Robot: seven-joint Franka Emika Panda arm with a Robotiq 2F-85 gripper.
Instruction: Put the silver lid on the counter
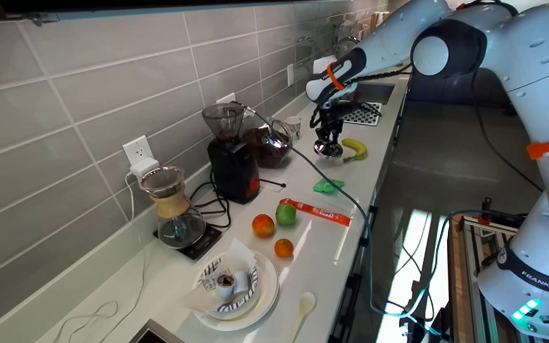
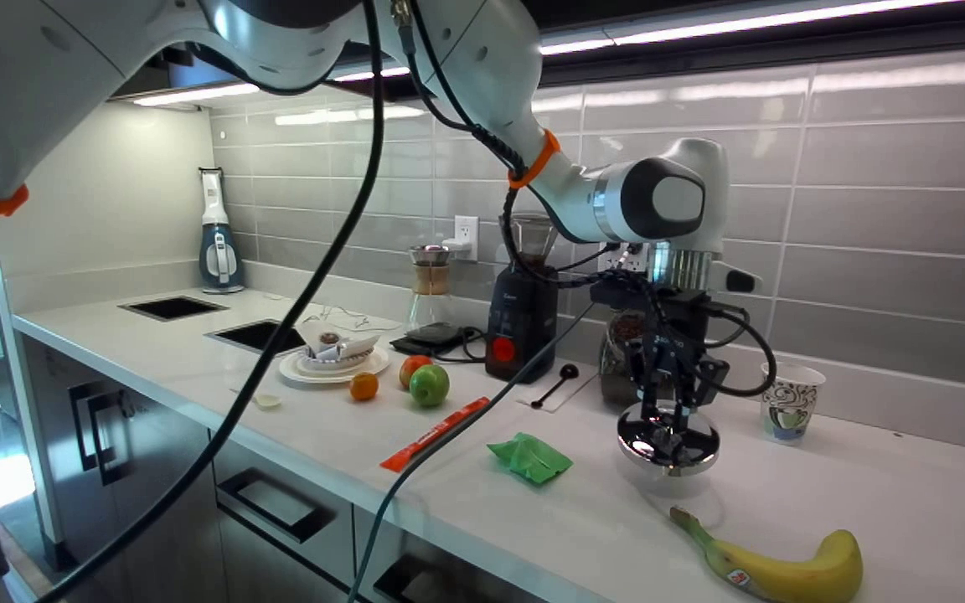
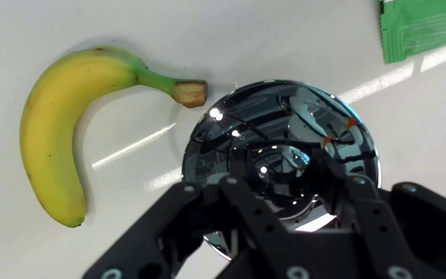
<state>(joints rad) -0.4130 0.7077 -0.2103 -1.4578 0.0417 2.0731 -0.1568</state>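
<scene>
silver lid point(image 2: 668, 461) above the counter point(image 2: 600, 512), fingers point(image 3: 329, 166) clamped on a knob point(image 3: 279, 172) clear in wrist view

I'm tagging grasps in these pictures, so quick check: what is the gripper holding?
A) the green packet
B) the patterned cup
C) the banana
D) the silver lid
D: the wrist view shows the gripper clasping the silver lid by its knob, and in an exterior view the lid looks raised off the counter.
</scene>
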